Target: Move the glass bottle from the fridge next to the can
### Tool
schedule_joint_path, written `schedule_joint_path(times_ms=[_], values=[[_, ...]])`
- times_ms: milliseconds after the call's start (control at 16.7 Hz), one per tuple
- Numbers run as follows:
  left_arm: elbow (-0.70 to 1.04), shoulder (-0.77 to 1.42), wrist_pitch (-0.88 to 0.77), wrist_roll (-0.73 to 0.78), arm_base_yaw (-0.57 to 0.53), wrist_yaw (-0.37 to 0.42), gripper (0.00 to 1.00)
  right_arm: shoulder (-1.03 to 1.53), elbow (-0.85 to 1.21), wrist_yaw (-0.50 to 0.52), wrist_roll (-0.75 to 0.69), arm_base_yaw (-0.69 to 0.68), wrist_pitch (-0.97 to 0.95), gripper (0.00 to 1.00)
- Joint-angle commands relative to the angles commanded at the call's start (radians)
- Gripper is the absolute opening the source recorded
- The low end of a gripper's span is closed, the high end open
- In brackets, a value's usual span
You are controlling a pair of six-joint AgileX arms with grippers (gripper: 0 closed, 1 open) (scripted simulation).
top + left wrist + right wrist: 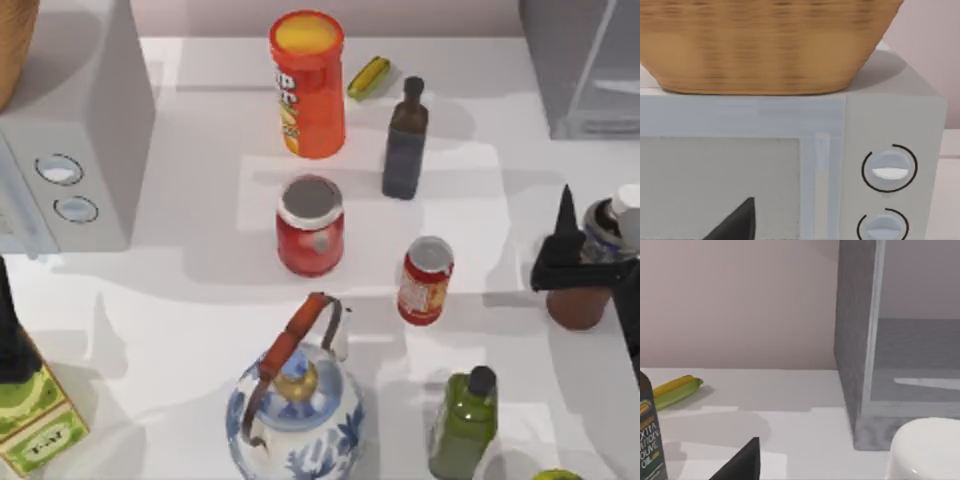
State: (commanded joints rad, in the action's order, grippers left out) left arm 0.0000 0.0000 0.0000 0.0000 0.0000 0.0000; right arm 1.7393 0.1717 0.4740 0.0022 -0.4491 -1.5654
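Top view first. Our right gripper sits at the 3 o'clock edge of the surface, its black fingers not yet closed round the glass bottle, which stands upright with its reddish-brown base on the surface, its white cap at the frame edge. The fridge occupies the 1 o'clock corner. The can stands just right of centre, well apart from the bottle, at its 9 o'clock. Around the can: a red jar at 10 o'clock, a dark square bottle at 12 o'clock, a green bottle at 5 o'clock.

Left wrist view. We see a white box with two knobs carrying a wicker basket; one dark finger of our left gripper enters at the lower edge, and we cannot tell its opening.

Right wrist view. The white cap sits close to the camera, with the fridge wall and translucent door panel behind it, and a yellow-green vegetable on the surface farther off.
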Motion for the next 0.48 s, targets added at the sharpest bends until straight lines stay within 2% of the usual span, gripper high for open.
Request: schedule_joint_path(times_ms=[480], values=[[0.000,0.000,0.000,0.000,0.000,0.000,1.00,-0.061,-0.100,0.074,0.000,-0.076,-0.037,1.00]])
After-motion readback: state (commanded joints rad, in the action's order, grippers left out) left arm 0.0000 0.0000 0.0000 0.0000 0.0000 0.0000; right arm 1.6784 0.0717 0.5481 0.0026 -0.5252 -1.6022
